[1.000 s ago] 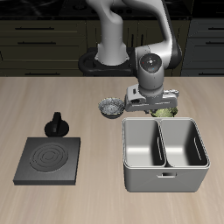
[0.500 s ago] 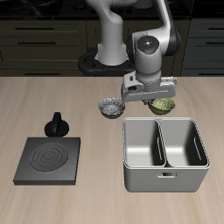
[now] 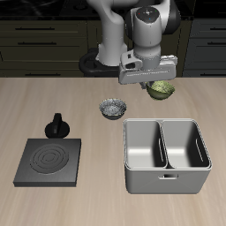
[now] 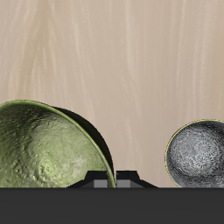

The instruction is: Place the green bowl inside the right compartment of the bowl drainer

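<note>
Exterior view: the gripper (image 3: 157, 82) hangs above the table (image 3: 53, 97), back of the drainer (image 3: 166, 155), with the green bowl (image 3: 161, 89) carried at its fingers, lifted off the wood and tilted. The fingers look closed on the bowl's rim, though the grip itself is mostly hidden by the hand. The bowl is behind the right compartment (image 3: 185, 146), not over it; both wells of the drainer show bare grey floors. A grey bowl (image 3: 112, 108) sits on the table just behind the drainer's far corner, apart from it. Nearer the front edge lies a black plate (image 3: 50, 161), with a small black knob (image 3: 57, 126) behind it

Wrist view: the green bowl (image 4: 48, 149) fills the near field, tipped, its speckled inside showing, rim at the gripper body. The grey bowl (image 4: 199, 154) lies beside it on the table (image 4: 114, 52)
</note>
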Tool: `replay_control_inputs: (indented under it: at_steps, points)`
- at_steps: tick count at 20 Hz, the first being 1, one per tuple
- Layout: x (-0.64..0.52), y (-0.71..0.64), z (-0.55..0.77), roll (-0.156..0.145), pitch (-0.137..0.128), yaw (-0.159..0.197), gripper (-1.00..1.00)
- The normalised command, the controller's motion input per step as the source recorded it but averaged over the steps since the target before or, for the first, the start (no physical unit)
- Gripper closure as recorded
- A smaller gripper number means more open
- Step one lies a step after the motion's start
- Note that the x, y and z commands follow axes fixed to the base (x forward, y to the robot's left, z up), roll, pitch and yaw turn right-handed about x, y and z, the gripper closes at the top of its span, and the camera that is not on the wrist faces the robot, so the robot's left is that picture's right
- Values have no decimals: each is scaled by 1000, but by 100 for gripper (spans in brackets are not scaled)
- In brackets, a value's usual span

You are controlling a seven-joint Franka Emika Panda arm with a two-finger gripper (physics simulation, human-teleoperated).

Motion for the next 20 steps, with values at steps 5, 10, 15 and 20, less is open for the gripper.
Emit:
replay_control_inputs:
  at_steps: [5,10,15,20]
  points:
    - [-55,-188,596,-18,-68,1,100]
    - [-93,-149,527,-3,-84,0,100]
    - [48,-103,268,-4,-21,-6,100]
    - [241,-113,151,4,14,13,100]
